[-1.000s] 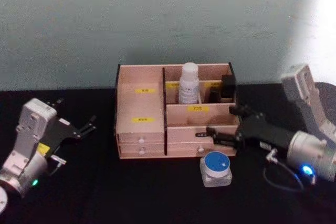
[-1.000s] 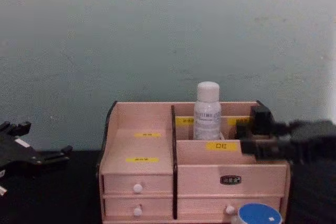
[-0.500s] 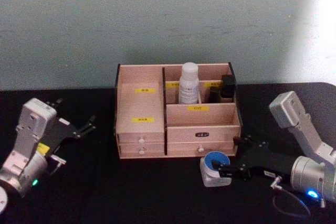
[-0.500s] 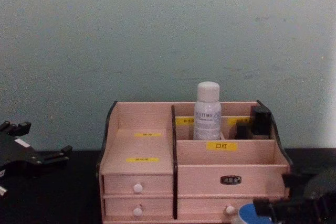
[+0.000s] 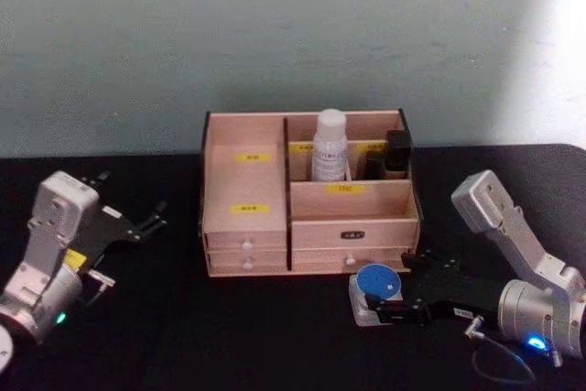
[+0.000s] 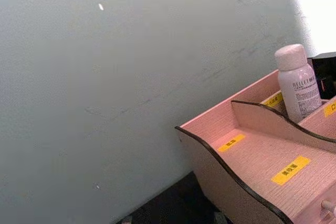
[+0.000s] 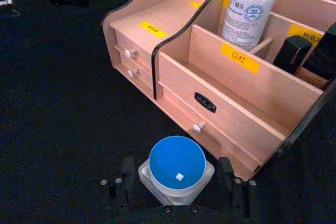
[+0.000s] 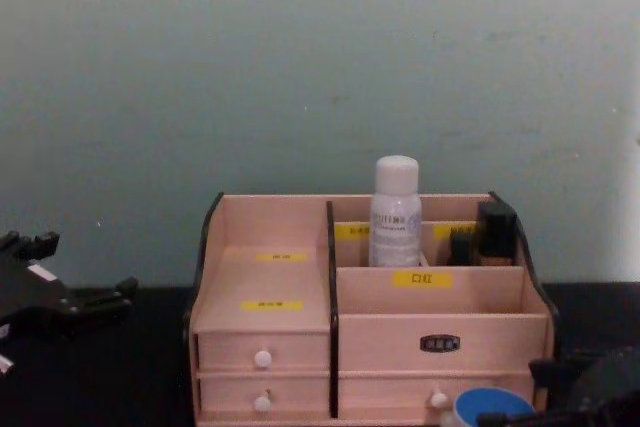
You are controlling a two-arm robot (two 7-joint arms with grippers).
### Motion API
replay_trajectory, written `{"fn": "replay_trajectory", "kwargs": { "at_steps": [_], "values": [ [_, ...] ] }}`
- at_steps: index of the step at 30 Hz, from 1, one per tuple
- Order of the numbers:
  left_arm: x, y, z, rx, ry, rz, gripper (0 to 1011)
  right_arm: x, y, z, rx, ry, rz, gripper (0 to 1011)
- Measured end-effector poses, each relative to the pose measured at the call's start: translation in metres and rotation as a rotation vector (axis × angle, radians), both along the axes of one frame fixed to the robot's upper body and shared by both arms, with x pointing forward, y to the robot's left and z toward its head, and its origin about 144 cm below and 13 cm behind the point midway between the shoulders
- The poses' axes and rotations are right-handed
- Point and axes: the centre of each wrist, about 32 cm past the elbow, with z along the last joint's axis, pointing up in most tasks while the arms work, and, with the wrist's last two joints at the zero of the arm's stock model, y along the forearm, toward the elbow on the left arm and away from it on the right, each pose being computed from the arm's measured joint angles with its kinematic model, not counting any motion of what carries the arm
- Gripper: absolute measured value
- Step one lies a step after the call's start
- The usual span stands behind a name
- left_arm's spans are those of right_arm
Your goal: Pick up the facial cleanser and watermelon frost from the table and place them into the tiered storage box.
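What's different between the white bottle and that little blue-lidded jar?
The white bottle is tall and slim; the blue-lidded jar is low and squat. The bottle stands in a rear compartment of the tiered storage box; the jar sits on the black table in front of it. No gripper is near the bottle, while the right gripper has its open fingers on either side of the jar. The left gripper is parked far left. Both stand upright.

Right arm [image 5: 502,226] is reaching in low from the right, wrist turned inward. The right gripper [image 5: 380,298] is sitting just in front of the tiered storage box [image 5: 247,226], at its right front corner, fingers spread apart. Left arm [image 5: 53,249] is resting well left of the box, and the left gripper [image 5: 128,203] is pointing toward it, fingers apart.
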Motion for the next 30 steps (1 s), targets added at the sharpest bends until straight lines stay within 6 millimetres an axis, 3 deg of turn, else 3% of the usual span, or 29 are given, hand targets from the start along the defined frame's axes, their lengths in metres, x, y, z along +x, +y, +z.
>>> {"fn": "replay_trajectory", "kwargs": {
  "at_steps": [30],
  "values": [
    [0.000,0.000,0.000,0.000,0.000,0.000,1001,0.010,0.009,-0.012,-0.031,0.009,0.019,1002]
  ]
}}
